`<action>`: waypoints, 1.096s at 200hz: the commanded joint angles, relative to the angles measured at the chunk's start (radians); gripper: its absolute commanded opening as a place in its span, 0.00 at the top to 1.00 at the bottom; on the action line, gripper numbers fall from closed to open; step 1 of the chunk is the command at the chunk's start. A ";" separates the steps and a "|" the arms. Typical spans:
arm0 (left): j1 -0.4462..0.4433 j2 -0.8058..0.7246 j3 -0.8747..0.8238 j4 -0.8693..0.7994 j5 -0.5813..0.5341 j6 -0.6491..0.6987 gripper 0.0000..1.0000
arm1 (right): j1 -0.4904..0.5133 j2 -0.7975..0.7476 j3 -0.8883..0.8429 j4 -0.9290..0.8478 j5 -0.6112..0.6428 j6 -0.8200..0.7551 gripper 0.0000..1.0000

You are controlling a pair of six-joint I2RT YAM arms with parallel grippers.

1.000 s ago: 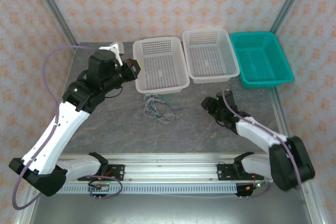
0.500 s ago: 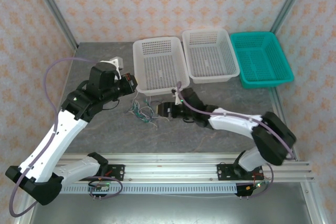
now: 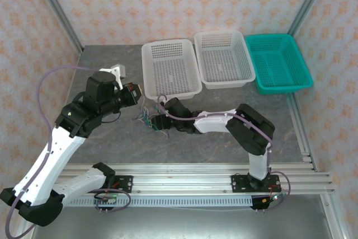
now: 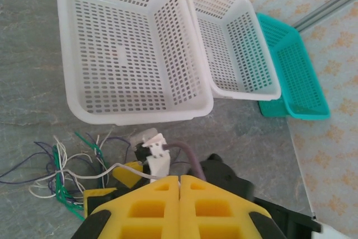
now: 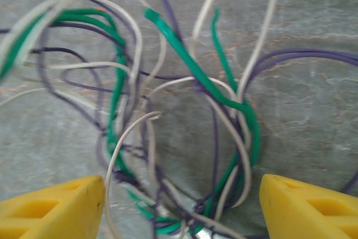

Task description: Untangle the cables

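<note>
Right gripper (image 5: 182,194) wide open over cables (image 5: 179,43); left gripper (image 4: 179,181) pinches one.

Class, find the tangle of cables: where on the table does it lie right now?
In the top view the cables lie left of centre on the table, just in front of the left white basket, beside the right gripper.

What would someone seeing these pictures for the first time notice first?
Probably the cables, a green, white and purple tangle on the grey table just in front of the left white basket. The right gripper is open, its yellow fingers straddling the knot, while the left gripper is shut on a white cable. The teal basket at far right also stands out.
</note>
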 commanded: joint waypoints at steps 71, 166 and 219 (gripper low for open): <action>0.003 -0.176 0.108 -0.172 -0.374 0.024 1.00 | -0.037 0.013 0.032 -0.263 0.472 0.138 1.00; 0.159 -0.121 0.079 -0.306 -0.645 0.061 1.00 | -0.689 -0.552 -0.409 -0.544 0.486 0.381 1.00; 0.279 -0.054 0.038 -0.070 -0.116 0.138 1.00 | -0.790 -0.687 -0.474 -0.409 0.166 0.229 1.00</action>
